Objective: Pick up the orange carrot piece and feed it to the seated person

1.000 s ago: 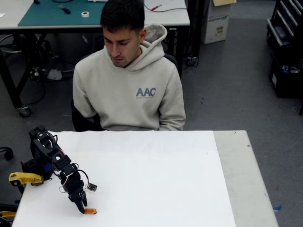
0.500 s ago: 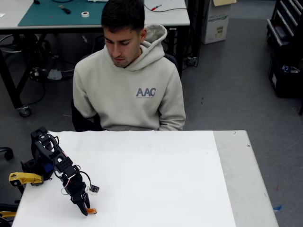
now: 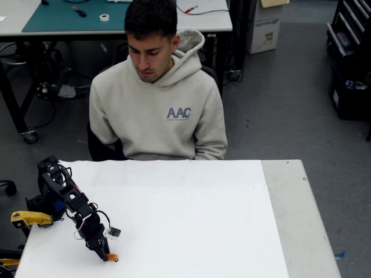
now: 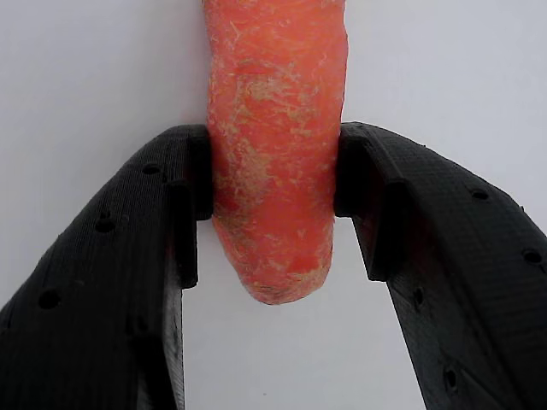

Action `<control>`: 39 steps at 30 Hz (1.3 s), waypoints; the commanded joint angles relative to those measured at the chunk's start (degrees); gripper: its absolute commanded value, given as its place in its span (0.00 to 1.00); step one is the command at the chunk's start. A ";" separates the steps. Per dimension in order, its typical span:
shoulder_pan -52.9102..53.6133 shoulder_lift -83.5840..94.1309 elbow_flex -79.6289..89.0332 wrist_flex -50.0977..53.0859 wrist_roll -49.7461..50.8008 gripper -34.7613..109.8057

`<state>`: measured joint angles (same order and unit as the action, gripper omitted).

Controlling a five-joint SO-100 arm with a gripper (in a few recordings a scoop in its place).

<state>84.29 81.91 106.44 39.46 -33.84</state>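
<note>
Jaws now pinch the orange carrot piece [image 4: 275,154] from both sides, having closed on it over the last second; it lies on the counter [image 3: 191,231], well short of the seated person [image 3: 156,98], so lifting comes next

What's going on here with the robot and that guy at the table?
A small black arm at the near left corner of the white table has its gripper down on the carrot piece. In the wrist view the two fingers press against both sides of the carrot, which lies on the table. The person sits at the far side in a beige hoodie, looking down. Nothing has been lifted yet.
</note>
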 commanded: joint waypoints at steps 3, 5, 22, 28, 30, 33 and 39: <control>0.09 1.05 -2.99 0.26 -0.44 0.23; 0.00 1.05 -3.08 0.26 -0.44 0.23; -12.30 18.54 -8.44 0.26 -0.44 0.23; -21.45 21.71 -10.28 0.26 -0.35 0.23; -24.17 22.76 -10.72 0.26 -0.35 0.23; -28.21 25.31 -11.25 0.26 -0.35 0.23; -36.04 30.32 -11.25 0.26 -0.44 0.23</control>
<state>50.71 104.68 100.11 39.38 -33.93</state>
